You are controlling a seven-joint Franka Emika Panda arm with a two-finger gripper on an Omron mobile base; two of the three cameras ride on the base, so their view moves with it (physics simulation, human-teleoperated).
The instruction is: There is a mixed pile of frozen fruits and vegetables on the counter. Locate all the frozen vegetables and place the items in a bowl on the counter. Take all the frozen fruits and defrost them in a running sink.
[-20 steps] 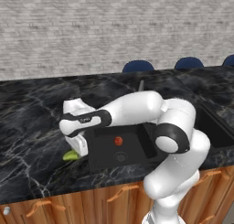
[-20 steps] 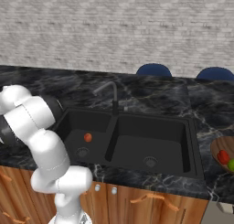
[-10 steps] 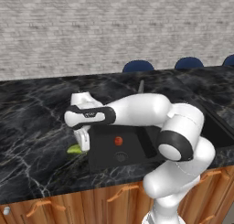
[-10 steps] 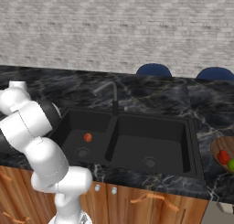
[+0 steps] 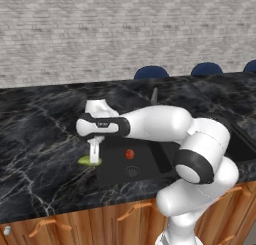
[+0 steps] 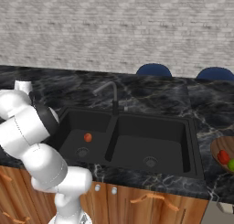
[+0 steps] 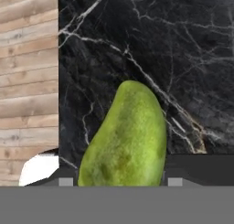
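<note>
Hand view: the fingers (image 7: 117,182) squeeze a yellow-green fruit (image 7: 124,138) above the black tabletop (image 7: 183,58), left of the sink (image 5: 150,159).

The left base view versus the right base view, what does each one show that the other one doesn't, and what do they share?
Left base view alone: the gripper carrying the yellow-green oblong piece above the counter, just left of the sink.

Right base view alone: a wooden bowl at the far right holding a red piece and a green ball.

Both: the black sink, its faucet, the red-orange ball in the left basin, the brick wall and the blue chair backs.
</note>
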